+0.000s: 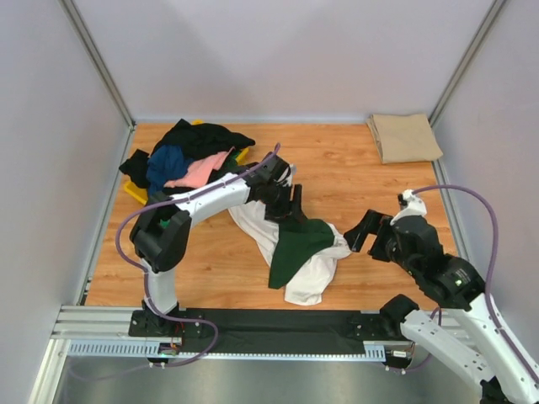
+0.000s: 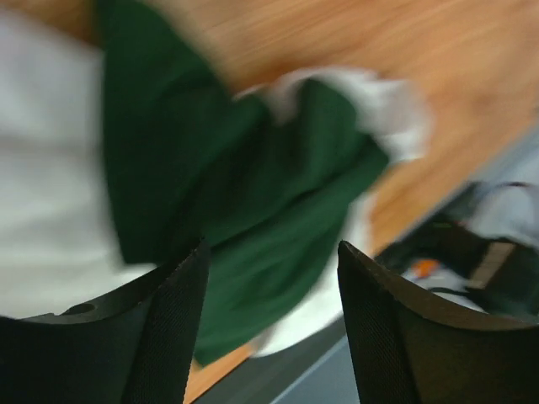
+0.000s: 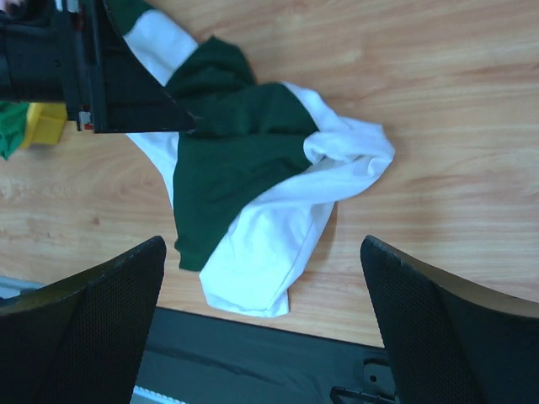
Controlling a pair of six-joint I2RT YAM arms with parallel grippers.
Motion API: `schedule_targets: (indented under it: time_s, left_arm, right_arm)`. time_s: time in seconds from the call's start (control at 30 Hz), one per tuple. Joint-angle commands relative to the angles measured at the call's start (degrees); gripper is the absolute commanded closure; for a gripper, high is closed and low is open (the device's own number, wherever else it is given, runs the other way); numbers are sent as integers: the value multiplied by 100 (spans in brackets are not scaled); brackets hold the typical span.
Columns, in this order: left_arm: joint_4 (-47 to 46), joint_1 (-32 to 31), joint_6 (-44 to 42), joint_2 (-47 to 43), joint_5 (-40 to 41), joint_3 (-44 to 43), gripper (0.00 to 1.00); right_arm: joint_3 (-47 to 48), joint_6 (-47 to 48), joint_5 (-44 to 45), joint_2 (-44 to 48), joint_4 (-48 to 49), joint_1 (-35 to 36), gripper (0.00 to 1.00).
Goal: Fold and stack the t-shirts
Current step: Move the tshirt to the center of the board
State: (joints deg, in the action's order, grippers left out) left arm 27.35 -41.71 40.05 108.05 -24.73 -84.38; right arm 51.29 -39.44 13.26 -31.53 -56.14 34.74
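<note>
Your left jaws hang open right over the crumpled cream-and-dark-green cloth t-shirt (image 1: 295, 247), mid-counter toward the near edge, where there's room to flatten it. Right jaws open too, just beside it. That folded tan t-shirt (image 1: 404, 137) starts the far-right-corner stack.

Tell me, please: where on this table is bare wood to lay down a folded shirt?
Best is the far middle of the table, between the heap of shirts and the folded tan shirt. The near middle is crowded: the cream and green shirt lies there, with the left fingers above it and the right fingers beside it.
</note>
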Motion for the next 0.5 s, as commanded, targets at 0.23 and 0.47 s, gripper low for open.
schedule_targets:
  time_s: [0.23,0.47]
  left_arm:
    - [2740,707,-2493,-1620,3774,-1054,14]
    - [2485,2114,-2792,-471,3352,-1510,16]
  right_arm:
    - [-682,-29,-1748,-2724,1659,103,0]
    - [74,209,-1519,-5061,1799,261,0]
